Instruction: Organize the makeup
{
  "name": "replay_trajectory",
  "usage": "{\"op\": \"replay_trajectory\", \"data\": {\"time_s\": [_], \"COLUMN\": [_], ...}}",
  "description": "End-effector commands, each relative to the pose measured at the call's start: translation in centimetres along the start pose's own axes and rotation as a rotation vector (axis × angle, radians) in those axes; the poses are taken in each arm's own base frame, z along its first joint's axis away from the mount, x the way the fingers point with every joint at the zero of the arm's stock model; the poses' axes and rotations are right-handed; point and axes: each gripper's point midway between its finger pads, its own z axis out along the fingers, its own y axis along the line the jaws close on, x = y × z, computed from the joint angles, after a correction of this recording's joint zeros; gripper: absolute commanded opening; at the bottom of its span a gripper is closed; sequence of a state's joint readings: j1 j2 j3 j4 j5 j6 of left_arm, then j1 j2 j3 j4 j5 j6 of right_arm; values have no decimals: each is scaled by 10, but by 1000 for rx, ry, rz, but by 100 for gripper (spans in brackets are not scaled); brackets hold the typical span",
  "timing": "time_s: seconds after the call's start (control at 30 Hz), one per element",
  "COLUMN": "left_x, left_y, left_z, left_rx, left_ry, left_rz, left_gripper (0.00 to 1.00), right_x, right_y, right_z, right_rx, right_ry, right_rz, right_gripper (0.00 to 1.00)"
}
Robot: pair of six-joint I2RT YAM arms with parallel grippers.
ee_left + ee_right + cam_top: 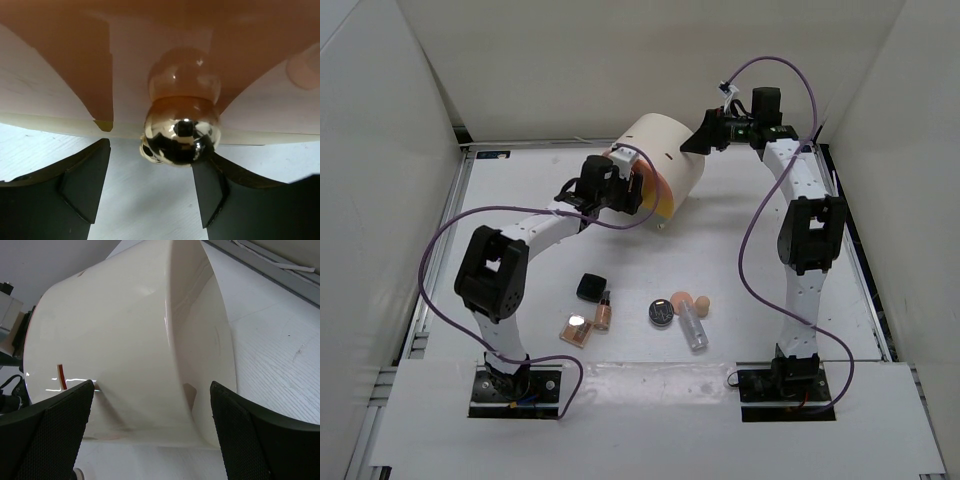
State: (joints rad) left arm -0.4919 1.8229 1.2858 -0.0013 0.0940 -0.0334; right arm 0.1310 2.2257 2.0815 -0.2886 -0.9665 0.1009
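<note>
The makeup lies loose on the table in the top view: a black square compact, a mirrored rose-gold palette, a slim tube, a round dark compact, two peach sponges and a clear tube. My left gripper is open at the orange drawer front of the cream cylinder box. In the left wrist view the gripper has the drawer's gold knob just ahead, close to its right finger. My right gripper is open against the box's back right side; in the right wrist view its jaws stand wide before the box wall.
White walls close in the table on three sides. Purple cables loop from both arms over the table. The loose cosmetics lie between the two arm bases near the front edge.
</note>
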Motion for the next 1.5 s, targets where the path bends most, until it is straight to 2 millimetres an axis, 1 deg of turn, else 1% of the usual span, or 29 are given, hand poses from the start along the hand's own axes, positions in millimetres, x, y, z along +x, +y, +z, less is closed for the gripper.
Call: {"op": "replay_trajectory", "data": {"time_s": [0.0, 0.07, 0.23, 0.33, 0.43, 0.53, 0.57, 0.6, 0.63, 0.67, 0.8, 0.83, 0.87, 0.9, 0.93, 0.97, 1.0, 1.03, 1.07, 1.1, 1.13, 1.2, 1.23, 1.27, 1.3, 1.33, 1.37, 1.4, 1.47], "left_x": [-33, -39, -47, -48, -45, -44, -43, -37, -37, -34, -4, 3, 13, 14, 32, 28, 30, 38, 41, 44, 50, 58, 67, 68, 70, 70, 73, 69, 63], "left_y": [-5, -4, -8, -10, -11, -9, -7, -3, -1, 0, 7, 8, 7, 7, 7, 6, 4, 0, -2, 3, 2, 4, 3, 2, 2, 0, -2, -3, -4], "left_z": [-2, -2, -1, 1, 4, 2, 3, 3, -1, -3, -17, -27, -31, -36, -42, -51, -56, -64, -68, -72, -79, -85, -90, -96, -99, -101, -103, -105, -107], "left_rx": [34, 27, 47, 58, 67, 54, 42, 23, 9, 1, -47, -60, -62, -62, -77, -83, -86, -83, -78, -114, -134, -157, -166, -167, -168, -166, -155, -149, -144], "left_ry": [-80, -103, -127, -131, -121, -114, -110, -90, -87, -77, 9, 23, 53, 50, 95, 84, 88, 106, 116, 124, 146, 182, 218, 223, 227, 224, 223, 208, 199], "left_rz": [8, 14, 16, 18, 19, 19, 19, 14, 13, 12, -15, -25, -39, -48, -59, -64, -77, -81, -81, -85, -81, -86, -103, -102, -100, -101, -100, -101, -98], "left_gripper": [75, 75, 67, 54, 32, 22, 15, 13, 13, 12, 12, 12, 12, 13, 13, 13, 14, 14, 15, 15, 14, 15, 15, 16, 18, 26, 31, 35, 42], "right_x": [-12, -10, 0, -2, -5, -7, -7, -8, -9, -10, -12, -14, -14, -13, -14, -14, -13, -14, -13, -14, -12, -14, -14, -13, -12, -12, -10, -12, -12], "right_y": [9, 9, 7, 5, 2, -1, -1, -2, -7, -5, -8, -10, -9, -9, -11, -12, -11, -12, -13, -13, -15, -13, -13, -13, -12, -11, -15, -10, -11], "right_z": [-9, -8, -6, -8, -12, -15, -15, -16, -20, -20, -24, -26, -27, -27, -30, -32, -30, -34, -34, -34, -35, -36, -37, -38, -39, -39, -42, -41, -43], "right_rx": [28, 24, 13, 20, 27, 34, 38, 44, 53, 55, 67, 71, 74, 72, 76, 82, 83, 91, 96, 101, 107, 110, 115, 118, 121, 126, 134, 131, 142], "right_ry": [-15, -13, 3, -1, -12, -16, -17, -19, -24, -25, -30, -36, -35, -34, -37, -35, -31, -33, -30, -29, -26, -27, -25, -22, -20, -19, -19, -18, -20], "right_rz": [-39, -43, -15, -12, -17, -18, -18, -11, -8, -11, -11, -19, -14, -15, -18, -20, -23, -23, -22, -32, -22, -29, -33, -41, -37, -36, -30, -37, -40], "right_gripper": [97, 97, 97, 97, 97, 97, 97, 97, 97, 97, 97, 97, 97, 97, 97, 97, 97, 96, 96, 96, 97, 96, 97, 97, 97, 97, 97, 97, 97]}}
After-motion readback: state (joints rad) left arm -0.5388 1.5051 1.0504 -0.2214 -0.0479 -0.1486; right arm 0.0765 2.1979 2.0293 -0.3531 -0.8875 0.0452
